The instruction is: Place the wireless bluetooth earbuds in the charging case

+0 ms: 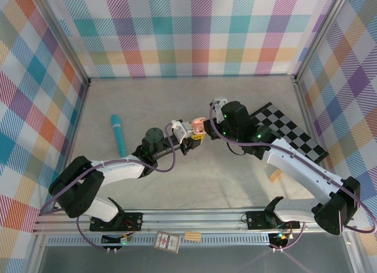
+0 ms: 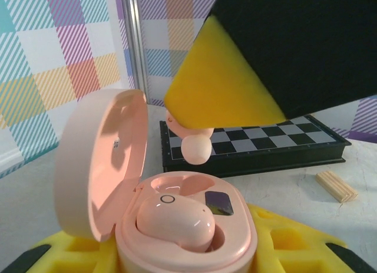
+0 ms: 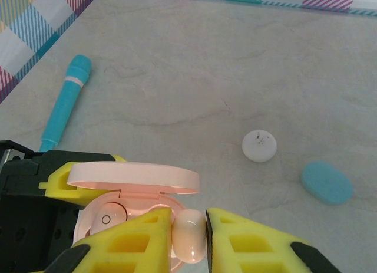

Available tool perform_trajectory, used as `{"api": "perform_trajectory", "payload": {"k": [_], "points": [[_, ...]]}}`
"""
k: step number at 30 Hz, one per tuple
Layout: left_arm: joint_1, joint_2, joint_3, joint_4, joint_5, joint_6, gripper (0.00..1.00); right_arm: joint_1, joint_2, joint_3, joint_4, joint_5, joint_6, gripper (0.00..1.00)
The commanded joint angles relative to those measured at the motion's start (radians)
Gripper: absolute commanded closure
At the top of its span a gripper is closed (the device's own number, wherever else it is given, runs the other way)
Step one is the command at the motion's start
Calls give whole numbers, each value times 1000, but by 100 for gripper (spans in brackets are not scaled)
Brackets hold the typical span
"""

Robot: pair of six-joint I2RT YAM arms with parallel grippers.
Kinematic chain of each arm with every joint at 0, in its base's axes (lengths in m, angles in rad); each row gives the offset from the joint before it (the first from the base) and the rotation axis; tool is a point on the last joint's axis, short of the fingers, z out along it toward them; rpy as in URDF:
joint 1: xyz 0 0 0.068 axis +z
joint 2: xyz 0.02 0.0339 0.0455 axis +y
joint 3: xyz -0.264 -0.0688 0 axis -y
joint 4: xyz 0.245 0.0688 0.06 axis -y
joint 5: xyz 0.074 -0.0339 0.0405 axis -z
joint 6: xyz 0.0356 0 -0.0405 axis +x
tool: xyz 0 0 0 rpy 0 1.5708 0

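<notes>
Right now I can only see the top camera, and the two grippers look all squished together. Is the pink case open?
Observer: Yes. The left wrist view shows the pink case held in the left gripper, its lid swung up.
Operator: Is an earbud inside it?
Observer: One pink earbud is seated in the case.
Operator: Where's the other one?
Observer: The second earbud is pinched in the right gripper, just above the case and not touching it.

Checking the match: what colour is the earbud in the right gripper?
Pale pink earbud, clearest in right wrist view.
</notes>
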Motion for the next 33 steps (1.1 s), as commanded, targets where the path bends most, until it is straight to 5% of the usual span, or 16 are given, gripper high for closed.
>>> {"api": "perform_trajectory", "payload": {"k": [1, 33], "points": [[-8, 1, 17, 41, 18, 9, 65, 6, 13, 27, 25, 8, -15, 78], [-8, 2, 55, 11, 9, -8, 65, 14, 14, 1, -24, -69, -58, 73]]}}
